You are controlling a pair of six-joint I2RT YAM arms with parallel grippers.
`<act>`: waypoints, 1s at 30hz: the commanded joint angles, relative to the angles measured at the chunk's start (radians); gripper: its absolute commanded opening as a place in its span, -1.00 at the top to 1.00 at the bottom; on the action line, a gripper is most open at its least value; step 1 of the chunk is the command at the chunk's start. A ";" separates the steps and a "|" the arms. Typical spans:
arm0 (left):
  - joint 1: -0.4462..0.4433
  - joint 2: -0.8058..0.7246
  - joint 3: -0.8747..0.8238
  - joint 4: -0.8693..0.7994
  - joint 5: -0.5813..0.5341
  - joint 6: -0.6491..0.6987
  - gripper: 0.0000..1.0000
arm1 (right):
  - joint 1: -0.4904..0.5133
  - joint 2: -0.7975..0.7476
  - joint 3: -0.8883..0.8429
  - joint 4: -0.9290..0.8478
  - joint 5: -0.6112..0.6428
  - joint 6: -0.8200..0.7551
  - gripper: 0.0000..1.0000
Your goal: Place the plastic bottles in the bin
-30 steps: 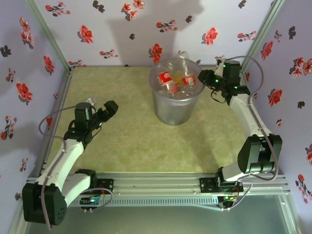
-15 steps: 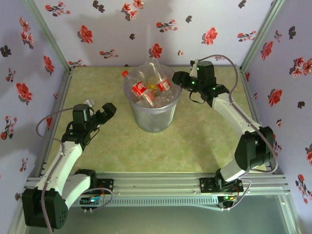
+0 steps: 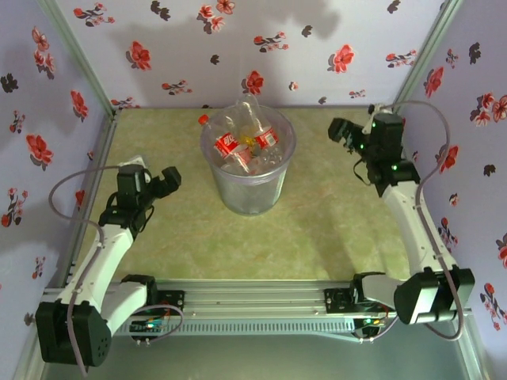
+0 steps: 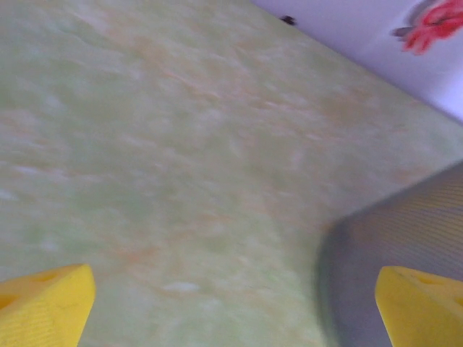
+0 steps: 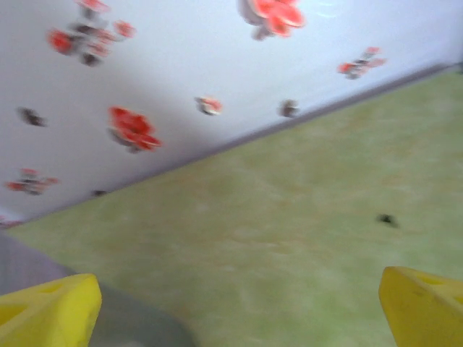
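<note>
The plastic bottles (image 3: 242,145) lie heaped in the bin (image 3: 249,196), and the left gripper (image 3: 168,180) and right gripper (image 3: 341,131) are spread apart and empty, so the loading seems finished and the arms need only retreat.

You cannot count the plastic bottles (image 3: 232,148) from the top camera: they overlap, and the cloudy wall of the bin (image 3: 249,190) hides the lower ones. At the left wrist the bin is a blurred grey shape, cut off by the picture's edges. At the right wrist the dark speck (image 5: 388,219) on the table (image 5: 289,217) is too small to tell.
</note>
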 commanded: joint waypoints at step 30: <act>0.133 0.575 -0.274 1.086 -0.137 0.428 -0.99 | -0.040 0.361 -0.771 1.233 0.322 -0.298 -0.99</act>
